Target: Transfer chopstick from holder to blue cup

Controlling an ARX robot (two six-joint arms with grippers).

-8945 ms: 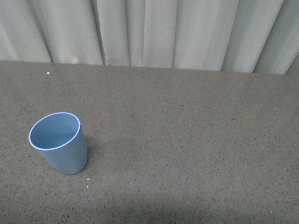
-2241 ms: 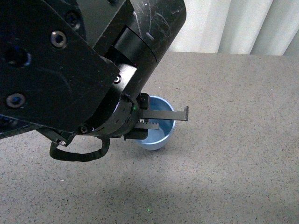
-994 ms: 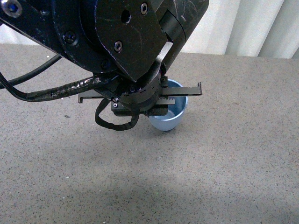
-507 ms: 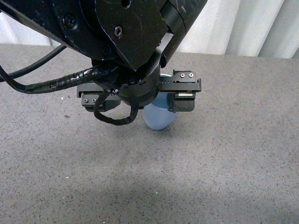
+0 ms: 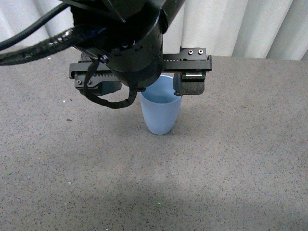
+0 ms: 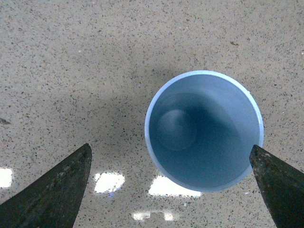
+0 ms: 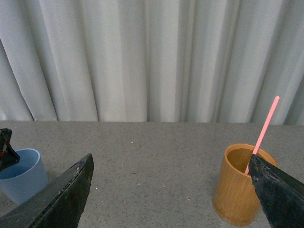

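Note:
The blue cup (image 5: 161, 113) stands upright on the grey table, empty. My left gripper (image 5: 147, 86) hangs open just above its rim, the fingers (image 5: 190, 85) spread wider than the cup. In the left wrist view I look straight down into the cup (image 6: 204, 130), with my left gripper (image 6: 170, 146) open over it. In the right wrist view one pink chopstick (image 7: 263, 128) leans in a bamboo holder (image 7: 242, 185). My right gripper (image 7: 170, 156) is open and empty, short of the holder. The cup also shows in this view (image 7: 21, 173). The right gripper is out of the front view.
A grey speckled tabletop (image 5: 231, 168) runs back to pale pleated curtains (image 5: 240, 24). The left arm's black body and cables (image 5: 110, 38) fill the upper left of the front view. The holder stands well apart from the cup, with bare table (image 7: 142, 166) between.
The left gripper has risen from around the cup to just above its rim. The cup now stands free and upright on the table.

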